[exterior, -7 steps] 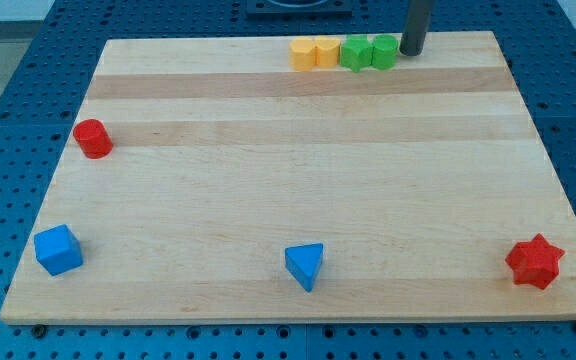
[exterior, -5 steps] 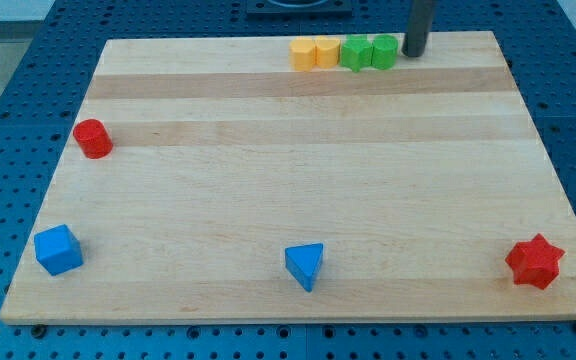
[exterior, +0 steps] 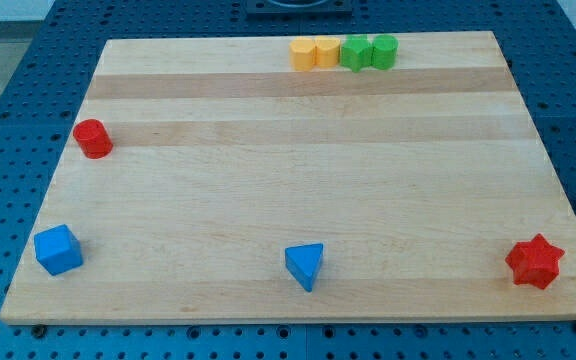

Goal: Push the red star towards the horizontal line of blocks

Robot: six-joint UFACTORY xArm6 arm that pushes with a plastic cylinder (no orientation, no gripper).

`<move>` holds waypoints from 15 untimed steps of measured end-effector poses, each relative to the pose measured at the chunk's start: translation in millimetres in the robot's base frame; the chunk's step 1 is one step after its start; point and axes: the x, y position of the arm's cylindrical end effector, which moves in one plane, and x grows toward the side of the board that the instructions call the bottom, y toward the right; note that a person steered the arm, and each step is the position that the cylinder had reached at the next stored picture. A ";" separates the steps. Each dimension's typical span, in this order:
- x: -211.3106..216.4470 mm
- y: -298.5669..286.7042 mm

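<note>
Four blocks point(exterior: 343, 52) lined; red star point(exterior: 535, 262) apart.

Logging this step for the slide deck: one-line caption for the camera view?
Red star sits at bottom right, far from the yellow-green block row at top; my tip just shows at the right edge.

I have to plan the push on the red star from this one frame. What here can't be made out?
- My tip: only partly in the camera view, at the right edge, so its exact place relative to the red star is unknown.
- The two yellow blocks and two green blocks at the view's top: packed together and small, shapes unclear.
- The board's bottom right corner: partly cut off.
</note>
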 end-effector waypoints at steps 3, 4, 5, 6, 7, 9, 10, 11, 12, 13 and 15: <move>105.0 -16.6; 120.0 -37.0; 116.5 -73.6; 102.5 -101.8; 75.5 -107.1; 60.3 -160.3; 60.3 -171.3; 60.3 -171.5; 60.5 -171.5; 65.4 -171.5; 70.8 -171.5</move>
